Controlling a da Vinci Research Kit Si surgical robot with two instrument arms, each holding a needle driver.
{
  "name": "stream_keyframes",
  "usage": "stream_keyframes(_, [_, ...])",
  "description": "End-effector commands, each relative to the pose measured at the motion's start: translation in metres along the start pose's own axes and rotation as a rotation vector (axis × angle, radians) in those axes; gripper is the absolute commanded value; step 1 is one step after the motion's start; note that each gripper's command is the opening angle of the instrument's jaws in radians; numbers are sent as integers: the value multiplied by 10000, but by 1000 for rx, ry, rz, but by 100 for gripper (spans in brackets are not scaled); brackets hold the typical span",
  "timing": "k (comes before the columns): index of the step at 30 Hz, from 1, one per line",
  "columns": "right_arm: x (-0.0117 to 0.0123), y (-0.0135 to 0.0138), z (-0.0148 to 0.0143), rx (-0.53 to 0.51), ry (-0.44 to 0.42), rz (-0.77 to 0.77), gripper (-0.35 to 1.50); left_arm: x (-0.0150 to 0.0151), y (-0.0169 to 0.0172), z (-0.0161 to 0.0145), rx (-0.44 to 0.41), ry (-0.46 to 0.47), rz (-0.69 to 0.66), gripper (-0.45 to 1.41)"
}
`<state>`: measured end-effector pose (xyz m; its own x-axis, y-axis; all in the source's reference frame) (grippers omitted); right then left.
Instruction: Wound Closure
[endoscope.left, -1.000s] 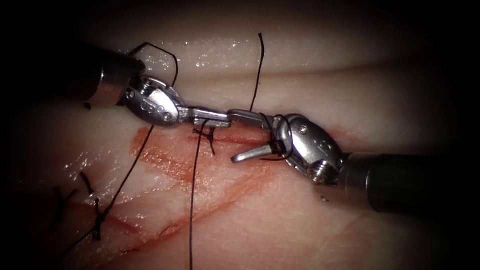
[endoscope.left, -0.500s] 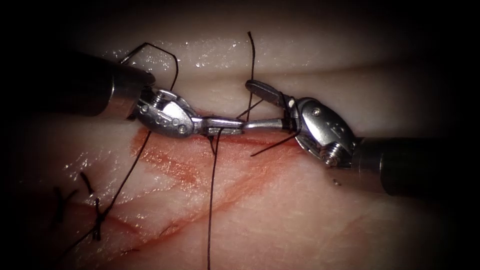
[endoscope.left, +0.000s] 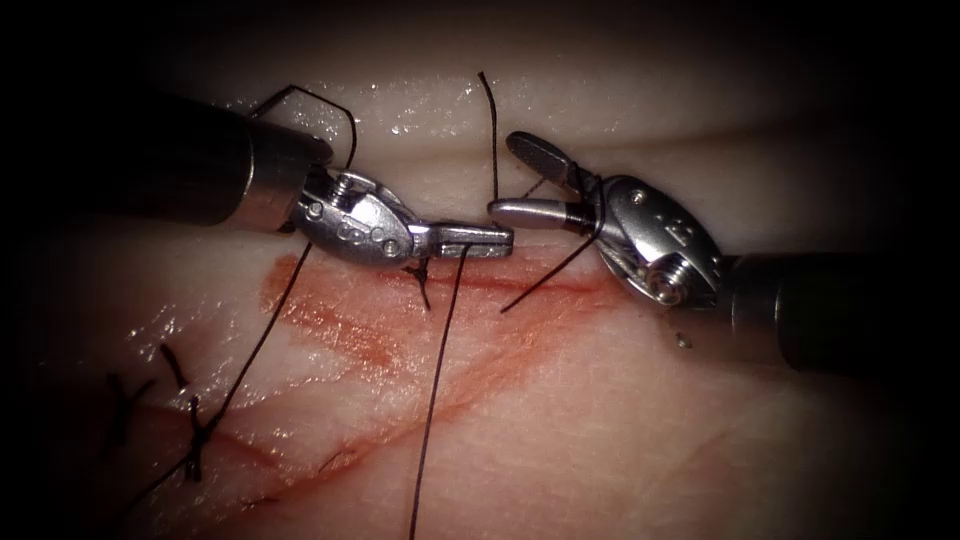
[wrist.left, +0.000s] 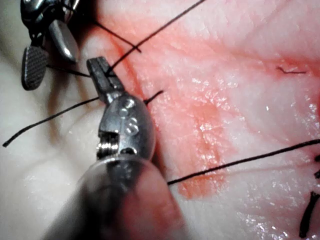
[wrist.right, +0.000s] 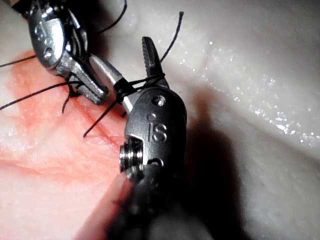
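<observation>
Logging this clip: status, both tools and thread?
Left tool shut on thread over the cut. Right tool open, thread looped round its wrist, short end free. Needle unseen. Nothing in the way.

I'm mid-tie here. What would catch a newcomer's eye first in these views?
The two tools nearly tip to tip over the cut: the left tool, jaws shut on the thread that runs down across the tissue, and the right tool, jaws wide open with thread looped round its neck, holding nothing. Next, the red fluid spread left of centre, and a knot further left.
</observation>
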<state>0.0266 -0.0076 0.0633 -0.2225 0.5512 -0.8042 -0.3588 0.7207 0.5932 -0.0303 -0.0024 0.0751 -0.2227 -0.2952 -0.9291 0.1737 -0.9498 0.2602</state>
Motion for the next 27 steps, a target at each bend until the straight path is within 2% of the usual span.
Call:
stream_keyframes(1, [-5,3,11,-2,-1,5,81,-4,1,7,-1,1,1,-45])
stream_keyframes(9, [-12,14,26,-76,-86,18,81,-7,7,15,11,-67,-2,-45])
stream_keyframes(15, [-21,16,37,-98,-145,32,81,-8,-1,17,26,-115,-54,-45])
stream_keyframes(19, [-21,18,38,-117,-150,39,81,-10,-7,15,30,-125,-68,-45])
stream_keyframes(27, [-24,22,37,-154,-173,62,93,-11,-19,17,33,-151,-90,-45])
